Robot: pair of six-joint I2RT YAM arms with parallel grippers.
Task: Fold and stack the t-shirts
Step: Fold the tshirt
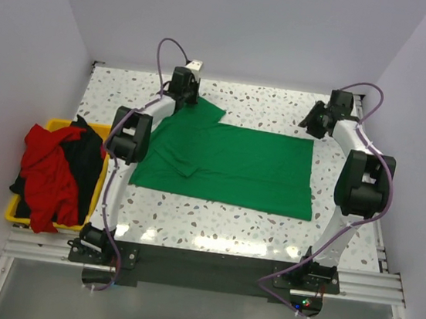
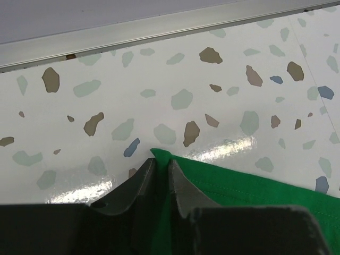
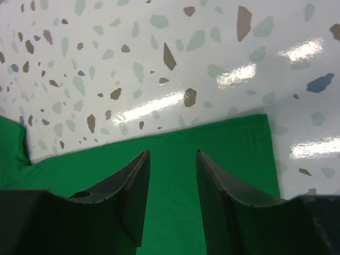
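Observation:
A bright green t-shirt [image 1: 232, 166] lies spread on the speckled table, its body flat and its left part rumpled. My left gripper [image 1: 184, 92] is at the shirt's far left corner and is shut on a pinch of the green cloth [image 2: 162, 158]. My right gripper [image 1: 317, 119] is open, hovering over the shirt's far right corner [image 3: 239, 143] with the green cloth flat on the table below its jaws. Red and black t-shirts [image 1: 54, 171] lie heaped at the far left.
A yellow bin [image 1: 14, 211] holds the red and black heap at the table's left edge. A metal rail [image 2: 159, 29] runs along the table's far edge. White walls close in on three sides.

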